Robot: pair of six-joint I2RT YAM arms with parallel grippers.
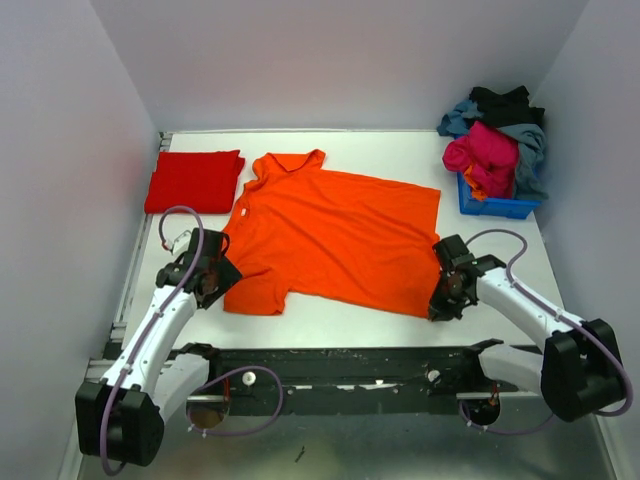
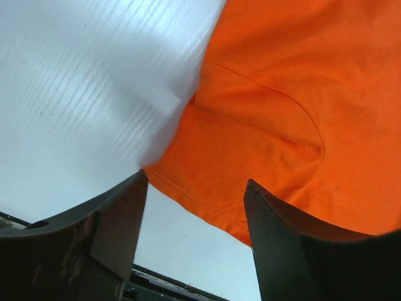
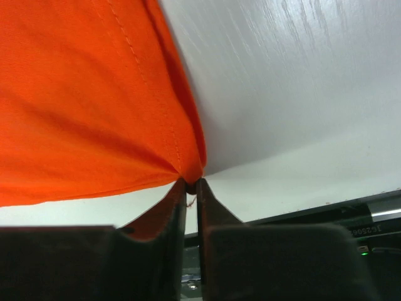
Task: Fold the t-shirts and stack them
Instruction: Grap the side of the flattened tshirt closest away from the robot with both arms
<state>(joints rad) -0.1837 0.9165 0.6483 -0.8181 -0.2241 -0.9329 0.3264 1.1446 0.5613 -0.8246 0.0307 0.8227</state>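
Note:
A bright orange collared t-shirt (image 1: 335, 235) lies spread flat on the white table, collar at the left. My left gripper (image 1: 212, 277) is open at the shirt's near left sleeve; in the left wrist view the sleeve hem (image 2: 207, 207) sits between and just beyond the two fingers (image 2: 113, 219). My right gripper (image 1: 441, 303) is shut on the shirt's near right bottom corner (image 3: 188, 169), pinched at the fingertips. A folded red t-shirt (image 1: 196, 180) lies at the back left. Pink (image 1: 485, 155), grey-blue and black shirts are heaped at the back right.
A blue bin (image 1: 495, 205) under the heap of shirts stands at the back right. White walls close in the table on three sides. The black frame rail (image 1: 340, 365) runs along the near edge.

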